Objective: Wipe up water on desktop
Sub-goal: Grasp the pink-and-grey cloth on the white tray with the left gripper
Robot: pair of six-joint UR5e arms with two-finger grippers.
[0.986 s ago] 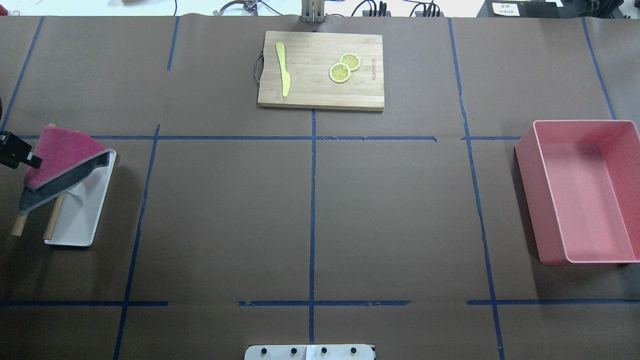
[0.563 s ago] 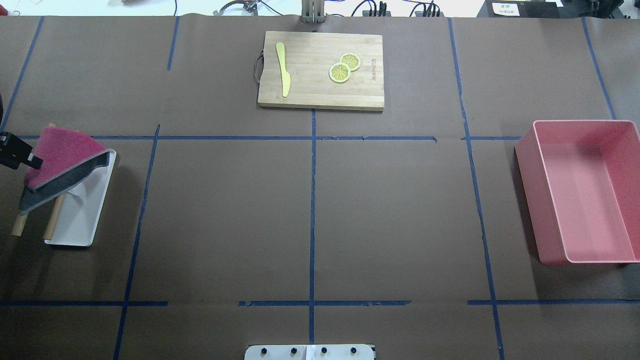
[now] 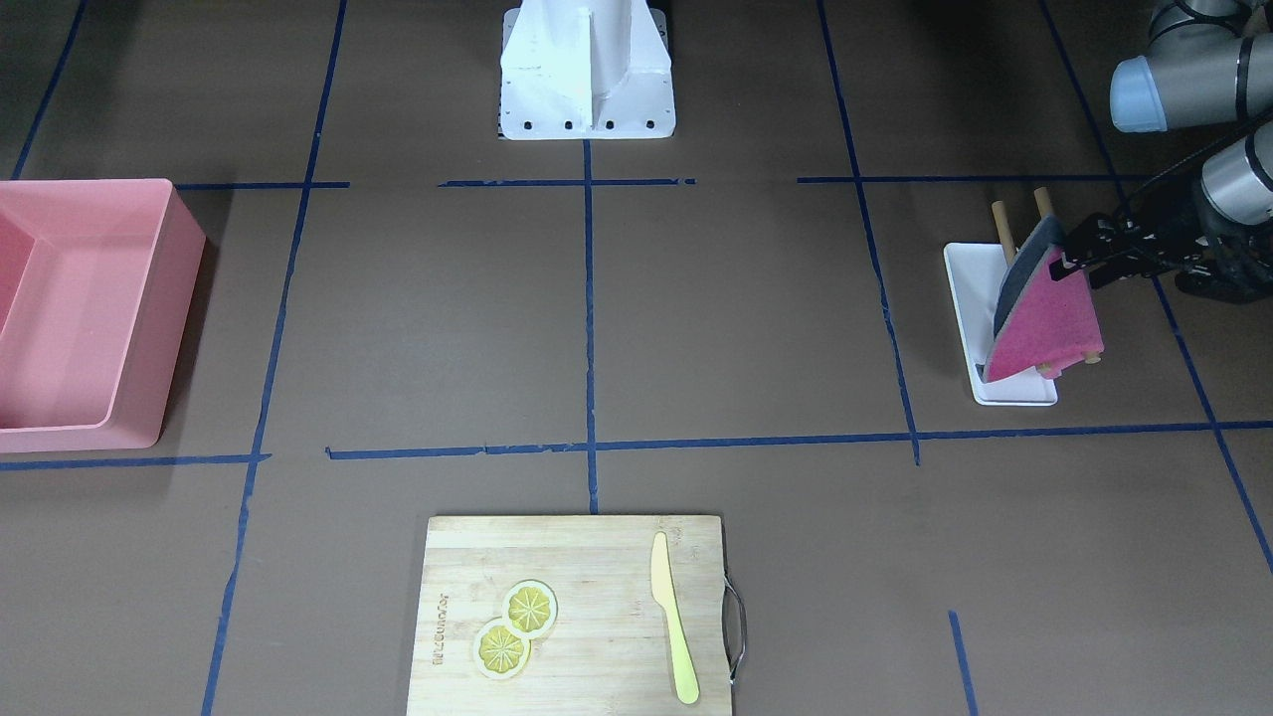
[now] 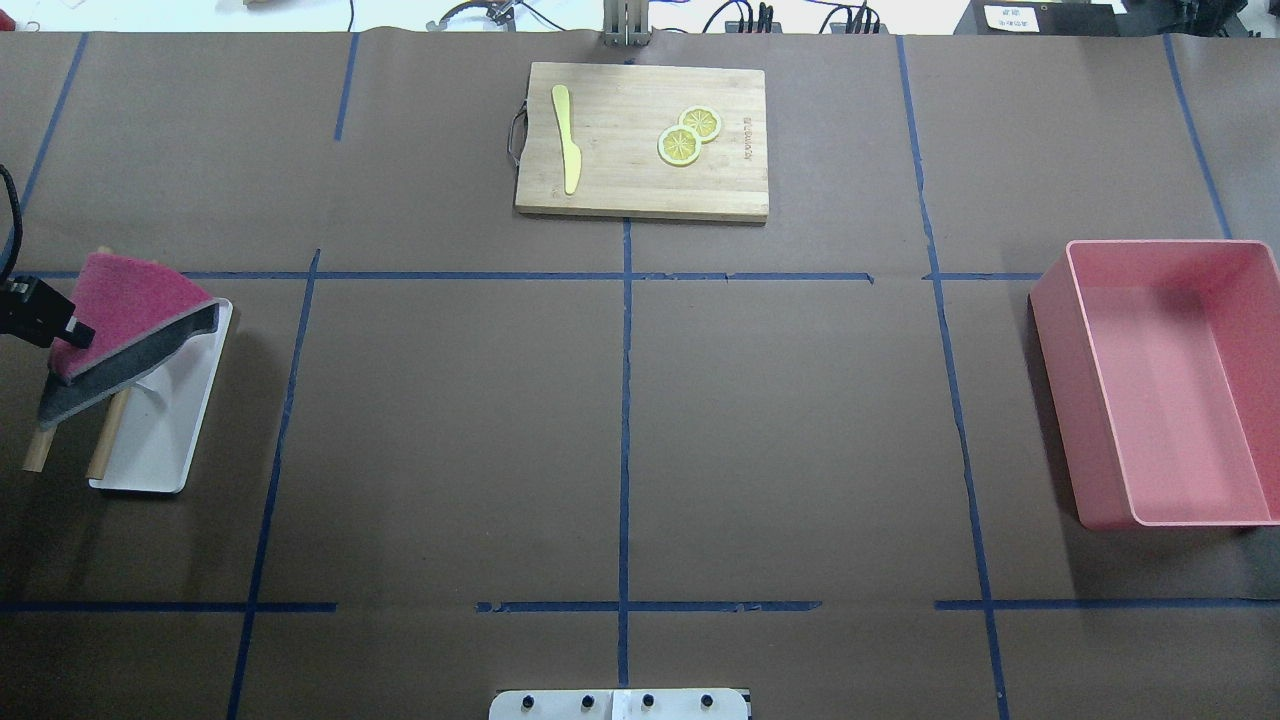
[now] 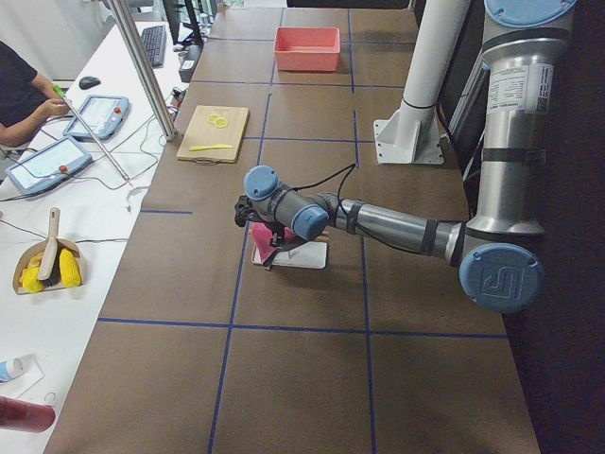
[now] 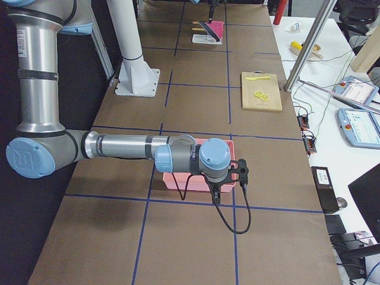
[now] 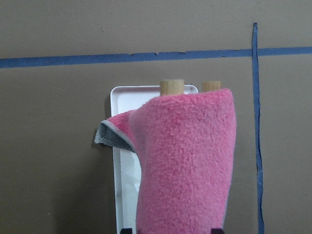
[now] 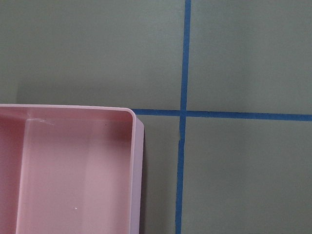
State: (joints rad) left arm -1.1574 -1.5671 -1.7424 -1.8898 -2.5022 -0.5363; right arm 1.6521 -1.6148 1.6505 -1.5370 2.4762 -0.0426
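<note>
A pink cloth (image 4: 125, 300) with a grey underside hangs over two wooden dowels (image 4: 35, 455) above a small white tray (image 4: 160, 450) at the desktop's (image 4: 450, 420) left edge. My left gripper (image 4: 65, 325) is at the cloth's outer side. In the left wrist view its dark fingertips (image 7: 127, 230) flank the uncompressed cloth (image 7: 187, 161), so it is open. My right gripper (image 6: 237, 175) hovers over the pink bin's near corner; it is open. I see no water on the brown surface.
A pink bin (image 4: 1050, 330) stands at the right edge. A bamboo cutting board (image 4: 620, 180) with a yellow knife (image 4: 568, 140) and two lemon slices (image 4: 688, 135) lies at the far middle. The robot base (image 3: 587, 70) sits at the near edge.
My left gripper has shifted slightly along the cloth's outer edge, and its cable now shows at the view's left edge. The cloth and everything else have stayed put.
</note>
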